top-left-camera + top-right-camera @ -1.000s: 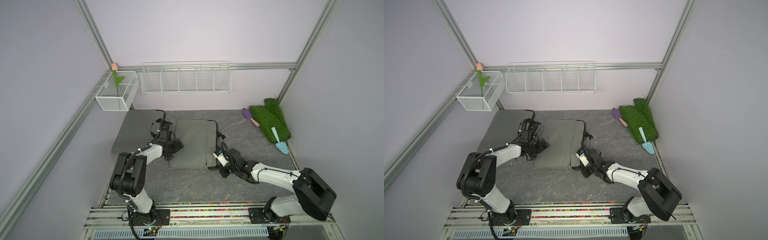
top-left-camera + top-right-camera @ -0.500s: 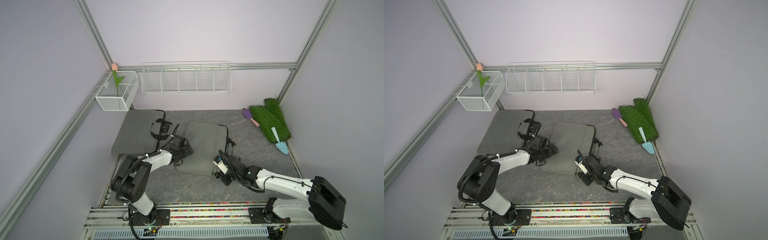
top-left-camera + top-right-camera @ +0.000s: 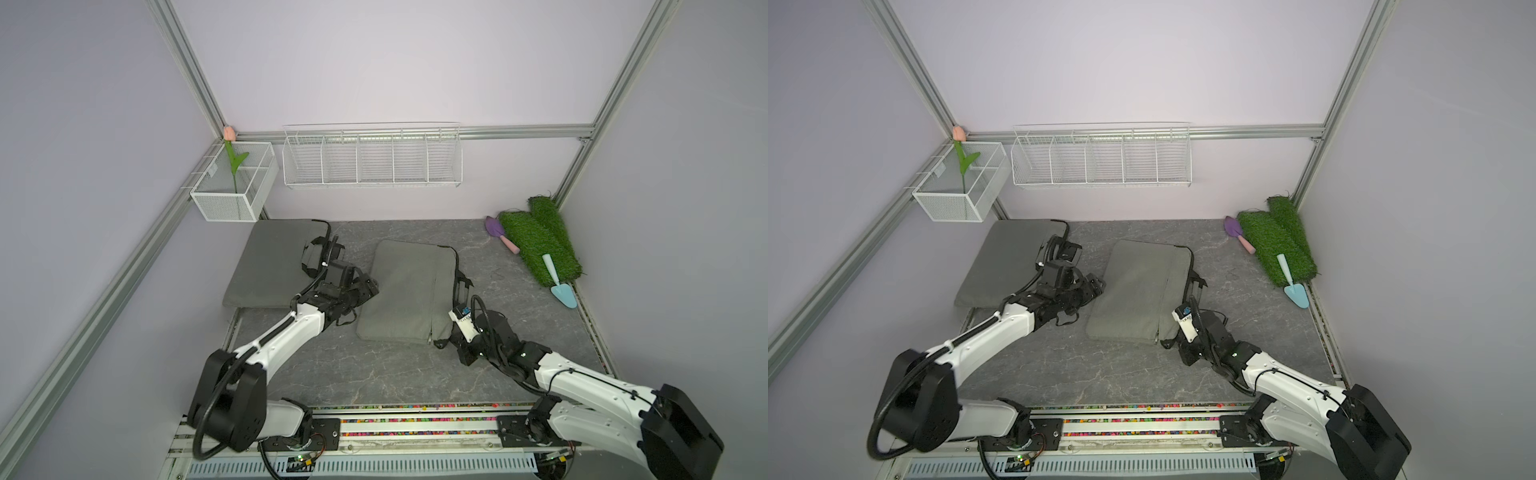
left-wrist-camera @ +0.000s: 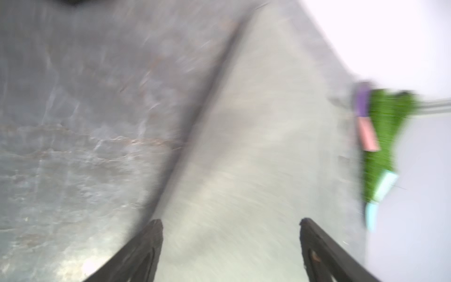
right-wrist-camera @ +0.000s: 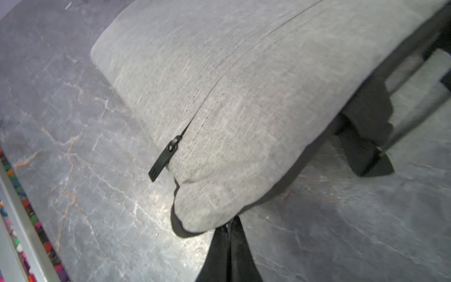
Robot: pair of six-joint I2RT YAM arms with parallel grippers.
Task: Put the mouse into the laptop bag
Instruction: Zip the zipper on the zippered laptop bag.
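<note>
Two jaws of the left gripper (image 4: pixel 230 223) stand wide apart, holding nothing, over the laptop bag's (image 3: pixel 409 291) edge. The right gripper (image 5: pixel 229 225) is clenched tight at the bag's near corner.

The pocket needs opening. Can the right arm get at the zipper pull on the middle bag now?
Probably, though not at once. The zipper pull lies uncovered on the laptop bag, close beside the right gripper. But its jaws are shut on the bag's corner and must let go first.
</note>
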